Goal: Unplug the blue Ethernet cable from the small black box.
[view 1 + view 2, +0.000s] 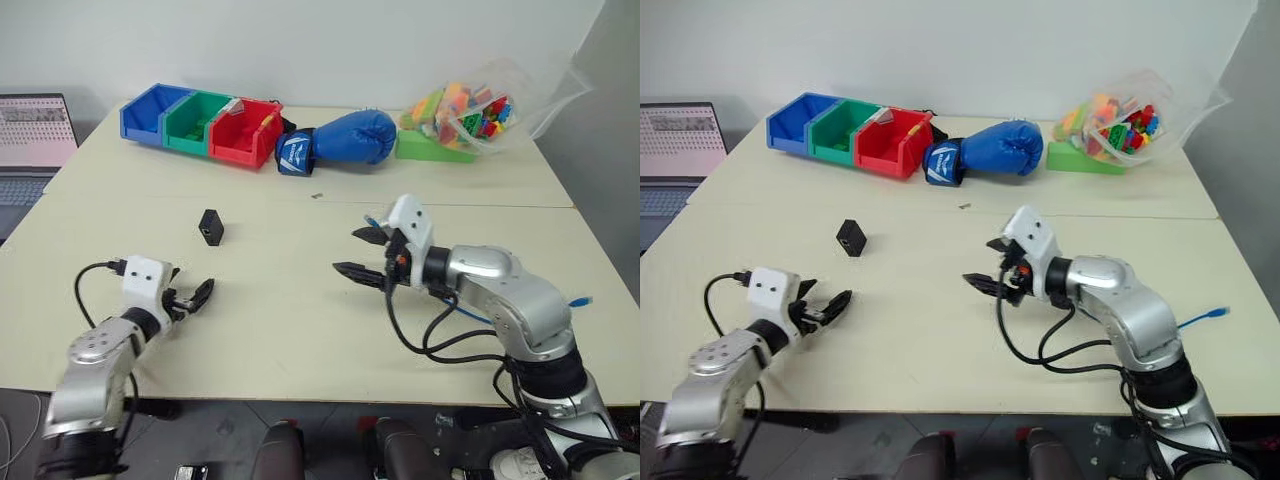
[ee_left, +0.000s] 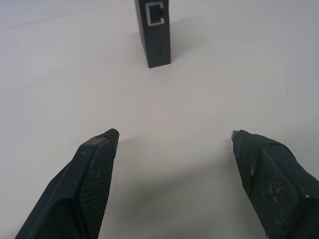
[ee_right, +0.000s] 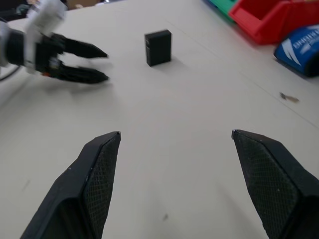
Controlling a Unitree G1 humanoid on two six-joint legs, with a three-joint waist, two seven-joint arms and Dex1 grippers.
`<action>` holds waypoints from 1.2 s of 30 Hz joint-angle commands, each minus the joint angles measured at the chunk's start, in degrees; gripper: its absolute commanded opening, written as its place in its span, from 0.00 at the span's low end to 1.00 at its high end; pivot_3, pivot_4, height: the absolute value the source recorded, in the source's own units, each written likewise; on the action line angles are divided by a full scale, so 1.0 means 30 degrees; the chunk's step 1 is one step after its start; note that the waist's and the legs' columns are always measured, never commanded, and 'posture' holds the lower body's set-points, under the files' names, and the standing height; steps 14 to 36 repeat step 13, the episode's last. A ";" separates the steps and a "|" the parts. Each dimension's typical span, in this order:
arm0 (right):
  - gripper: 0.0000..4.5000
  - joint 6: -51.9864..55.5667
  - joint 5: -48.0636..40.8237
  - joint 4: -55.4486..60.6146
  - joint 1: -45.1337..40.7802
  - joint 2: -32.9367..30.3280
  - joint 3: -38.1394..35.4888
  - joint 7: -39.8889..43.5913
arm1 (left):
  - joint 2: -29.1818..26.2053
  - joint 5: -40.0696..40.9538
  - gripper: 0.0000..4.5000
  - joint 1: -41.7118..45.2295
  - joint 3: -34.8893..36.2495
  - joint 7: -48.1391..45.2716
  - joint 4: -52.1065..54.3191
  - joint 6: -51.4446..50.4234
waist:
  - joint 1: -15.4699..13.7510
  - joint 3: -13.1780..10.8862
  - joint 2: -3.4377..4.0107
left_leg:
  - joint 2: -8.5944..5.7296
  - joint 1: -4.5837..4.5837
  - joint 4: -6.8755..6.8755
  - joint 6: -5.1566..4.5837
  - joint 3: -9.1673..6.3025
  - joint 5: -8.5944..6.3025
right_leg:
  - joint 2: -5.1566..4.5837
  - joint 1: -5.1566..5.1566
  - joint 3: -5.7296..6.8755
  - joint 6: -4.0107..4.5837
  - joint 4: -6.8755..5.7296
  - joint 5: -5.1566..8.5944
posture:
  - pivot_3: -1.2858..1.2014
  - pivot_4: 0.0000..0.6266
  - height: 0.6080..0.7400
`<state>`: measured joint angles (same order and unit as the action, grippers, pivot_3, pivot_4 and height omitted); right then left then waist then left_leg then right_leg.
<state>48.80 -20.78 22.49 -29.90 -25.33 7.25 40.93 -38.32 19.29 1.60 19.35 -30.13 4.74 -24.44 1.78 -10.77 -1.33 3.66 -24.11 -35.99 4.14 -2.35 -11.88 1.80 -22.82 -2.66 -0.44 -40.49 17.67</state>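
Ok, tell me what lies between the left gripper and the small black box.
Only bare table. In the left wrist view, nothing lies between the left gripper and the small black box.

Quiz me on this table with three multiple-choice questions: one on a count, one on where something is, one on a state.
1. How many coloured bins stand in the row?
A. two
B. three
C. five

2. Where is the black box?
A. inside a bin
B. on the floor
C. upright on the table

3. What state is the box's socket in?
A. empty
B. holding a blue plug
C. taped over

Answers:
1 B: one blue, one green and one red bin sit side by side.
2 C: the box stands on its edge on the bare table top, in front of the bins.
3 A: the left wrist view looks straight into the open socket, with nothing plugged in.
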 commanded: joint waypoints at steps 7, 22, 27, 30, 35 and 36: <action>0.84 -0.2568 -0.1061 -0.0524 0.1865 -0.3806 -0.4060 0.1985 | -0.4331 0.2588 0.85 -0.0635 0.3519 -0.3780 0.2554 -0.2426 | 0.0098 -0.0027 -0.0004 | 0.0010 0.0079 0.0042 -0.0004 0.0027 -0.0003 | 0.0007 0.0052 -0.0023 0.0018 0.0037 0.0016 | 0.52 0.24 1.00; 0.84 -0.2788 -0.1164 -0.0816 0.2063 -0.4668 -0.4526 0.1860 | -0.4885 0.2907 0.85 -0.0089 0.3386 -0.4660 0.2385 -0.2572 | 0.0114 -0.0033 0.0004 | 0.0018 0.0078 0.0042 -0.0005 0.0030 -0.0003 | 0.0018 0.0045 -0.0028 0.0024 0.0042 0.0020 | 0.52 0.24 1.00; 0.84 -0.2788 -0.1164 -0.0816 0.2063 -0.4668 -0.4526 0.1860 | -0.4885 0.2907 0.85 -0.0089 0.3386 -0.4660 0.2385 -0.2572 | 0.0114 -0.0033 0.0004 | 0.0018 0.0078 0.0042 -0.0005 0.0030 -0.0003 | 0.0018 0.0045 -0.0028 0.0024 0.0042 0.0020 | 0.52 0.24 1.00; 0.84 -0.2788 -0.1164 -0.0816 0.2063 -0.4668 -0.4526 0.1860 | -0.4885 0.2907 0.85 -0.0089 0.3386 -0.4660 0.2385 -0.2572 | 0.0114 -0.0033 0.0004 | 0.0018 0.0078 0.0042 -0.0005 0.0030 -0.0003 | 0.0018 0.0045 -0.0028 0.0024 0.0042 0.0020 | 0.52 0.24 1.00; 0.84 -0.2788 -0.1164 -0.0816 0.2063 -0.4668 -0.4526 0.1860 | -0.4885 0.2907 0.85 -0.0089 0.3386 -0.4660 0.2385 -0.2572 | 0.0114 -0.0033 0.0004 | 0.0018 0.0078 0.0042 -0.0005 0.0030 -0.0003 | 0.0018 0.0045 -0.0028 0.0024 0.0042 0.0020 | 0.52 0.24 1.00; 0.84 -0.2788 -0.1164 -0.0816 0.2063 -0.4668 -0.4526 0.1860 | -0.4885 0.2907 0.85 -0.0089 0.3386 -0.4660 0.2385 -0.2572 | 0.0114 -0.0033 0.0004 | 0.0018 0.0078 0.0042 -0.0005 0.0030 -0.0003 | 0.0018 0.0045 -0.0028 0.0024 0.0042 0.0020 | 0.52 0.24 1.00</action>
